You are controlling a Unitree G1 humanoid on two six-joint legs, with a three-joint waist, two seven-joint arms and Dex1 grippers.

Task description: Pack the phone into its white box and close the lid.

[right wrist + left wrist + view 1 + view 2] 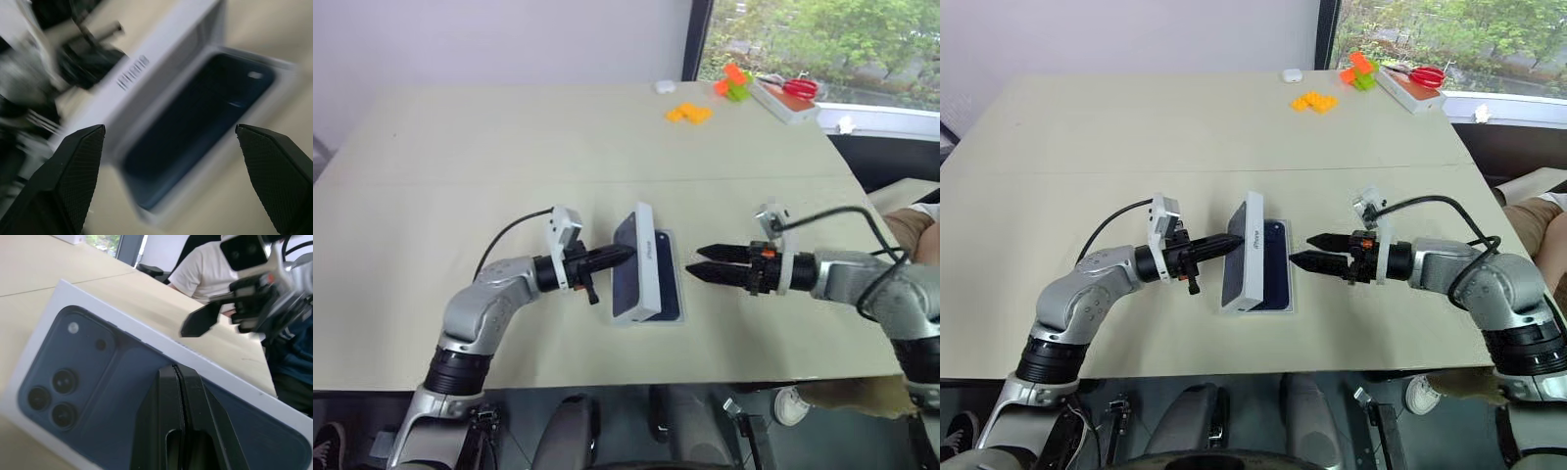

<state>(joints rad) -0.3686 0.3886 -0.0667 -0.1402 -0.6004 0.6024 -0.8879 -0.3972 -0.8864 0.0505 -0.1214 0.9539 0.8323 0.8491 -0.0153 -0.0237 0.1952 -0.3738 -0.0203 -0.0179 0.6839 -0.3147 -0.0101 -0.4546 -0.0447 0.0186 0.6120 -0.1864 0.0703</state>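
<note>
Your phone sat inside the white box near the table's front edge; the lid stood tilted up on its left side, with your left gripper, fingers pinched together, pressed against its printed face; your right gripper hung spread wide just right of the box, holding nothing; orange blocks and scissors lay far back.

Glossy dark phone in a matt white cardboard box (lid smooth-printed) on a matt table.
</note>
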